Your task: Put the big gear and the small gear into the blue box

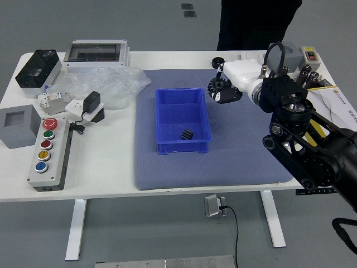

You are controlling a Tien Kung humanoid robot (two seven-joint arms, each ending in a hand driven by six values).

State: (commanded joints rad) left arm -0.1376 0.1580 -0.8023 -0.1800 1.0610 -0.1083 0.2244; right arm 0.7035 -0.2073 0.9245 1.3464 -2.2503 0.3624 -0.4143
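Note:
The blue box (181, 146) stands on the grey mat, and a small black ridged piece, apparently the small gear (187, 134), lies inside near its front wall. A round black piece with a centre hole lies at the mat's back edge. My right hand (224, 91) hovers beyond the box's back right corner, just below that round piece in the picture. It holds a black toothed piece, apparently the big gear. My left hand is out of view.
A yellow-edged box (334, 111) and several dark cylinders stand at the right. Clear plastic wrap (109, 86), a button panel (50, 151) and grey blocks occupy the left. A person's dark clothing (256, 25) shows beyond the far edge.

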